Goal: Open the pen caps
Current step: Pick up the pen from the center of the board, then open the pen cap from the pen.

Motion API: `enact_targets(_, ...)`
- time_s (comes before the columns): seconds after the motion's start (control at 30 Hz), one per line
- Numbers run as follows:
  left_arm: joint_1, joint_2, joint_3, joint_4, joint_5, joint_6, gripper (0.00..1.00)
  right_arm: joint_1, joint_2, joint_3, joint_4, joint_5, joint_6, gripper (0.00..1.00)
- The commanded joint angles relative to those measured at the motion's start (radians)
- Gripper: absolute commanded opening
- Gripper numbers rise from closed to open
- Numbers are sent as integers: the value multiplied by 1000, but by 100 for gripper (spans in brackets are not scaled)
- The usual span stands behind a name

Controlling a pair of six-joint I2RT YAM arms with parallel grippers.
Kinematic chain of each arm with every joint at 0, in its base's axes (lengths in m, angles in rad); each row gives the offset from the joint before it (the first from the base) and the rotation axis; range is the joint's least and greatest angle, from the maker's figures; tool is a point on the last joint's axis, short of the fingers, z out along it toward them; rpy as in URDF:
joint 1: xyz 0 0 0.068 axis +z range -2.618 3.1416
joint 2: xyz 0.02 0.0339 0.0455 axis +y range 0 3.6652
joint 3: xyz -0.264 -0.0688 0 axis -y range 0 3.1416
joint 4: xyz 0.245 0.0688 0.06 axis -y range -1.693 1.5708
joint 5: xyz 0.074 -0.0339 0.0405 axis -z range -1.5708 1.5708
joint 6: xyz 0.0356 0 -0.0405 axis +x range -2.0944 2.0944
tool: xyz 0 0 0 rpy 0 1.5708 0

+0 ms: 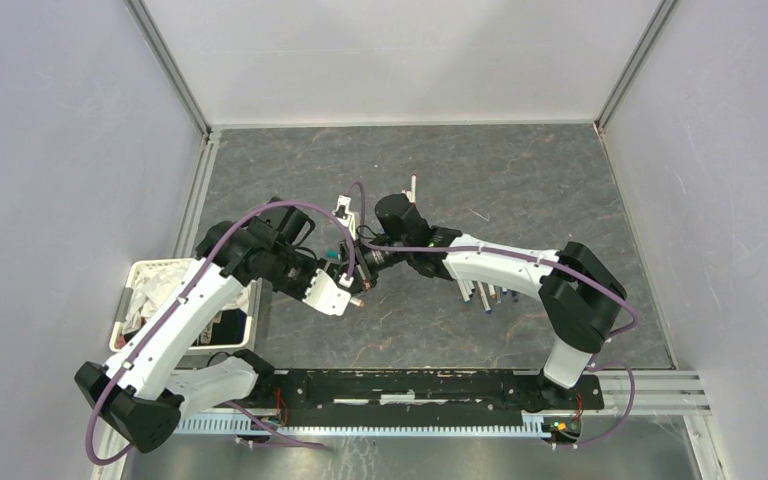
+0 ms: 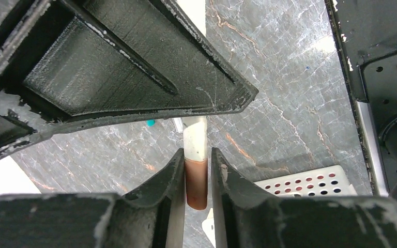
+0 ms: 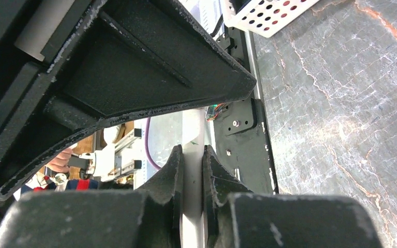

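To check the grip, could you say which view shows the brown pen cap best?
The left wrist view: the brown cap sits large in the left gripper. The right wrist shows only white barrel; the top view barely shows it.

Dark grey desk (image 1: 520,180) with pale marble-like veining, enclosed by plain light panels: back panel (image 1: 400,60), left panel (image 1: 60,150) and right panel (image 1: 730,150). Aluminium posts (image 1: 170,65) mark the two rear corners. White perforated basket (image 1: 150,265) at the desk's left edge, toward the near side. It holds crumpled white material and a dark item, neither identifiable. Black mounting plate (image 1: 410,385) along the near edge of the desk, with a slotted metal rail (image 1: 380,425) just in front of it.
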Motion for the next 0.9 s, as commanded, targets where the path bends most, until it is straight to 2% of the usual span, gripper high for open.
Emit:
enact_targets(0.0, -7, 7, 23, -35, 61, -42, 28, -5, -23, 18, 21, -8, -24, 0)
enact_targets(0.07, -14, 16, 30, -38, 66, -47, 23, -2, -10, 32, 23, -8, -23, 0)
enact_targets(0.13, -18, 24, 30, -39, 62, -50, 5, 3, 3, 49, 32, -6, -15, 22)
enact_targets(0.23, -18, 31, 29, -31, 52, -56, 2, 14, 24, 66, 47, -11, -5, 36)
enact_targets(0.6, -18, 33, 32, 9, 20, -74, 2, 27, 28, 21, 84, -15, 10, 37)
enact_targets(0.67, -18, 38, 36, 14, 24, -78, 2, 30, 30, 21, 88, -13, 11, 31)
enact_targets(0.73, -18, 43, 43, 16, 21, -85, 2, 31, 28, 20, 85, -13, 10, 10)
enact_targets(0.77, -18, 45, 46, 15, 16, -85, 2, 30, 26, 18, 77, -14, 3, 3)
enact_targets(0.8, -18, 45, 48, 15, 7, -83, 2, 30, 20, 16, 58, -14, -13, 0)
enact_targets(0.87, -18, 45, 44, 15, -15, -75, 2, 28, 7, 6, 12, -13, -50, 0)
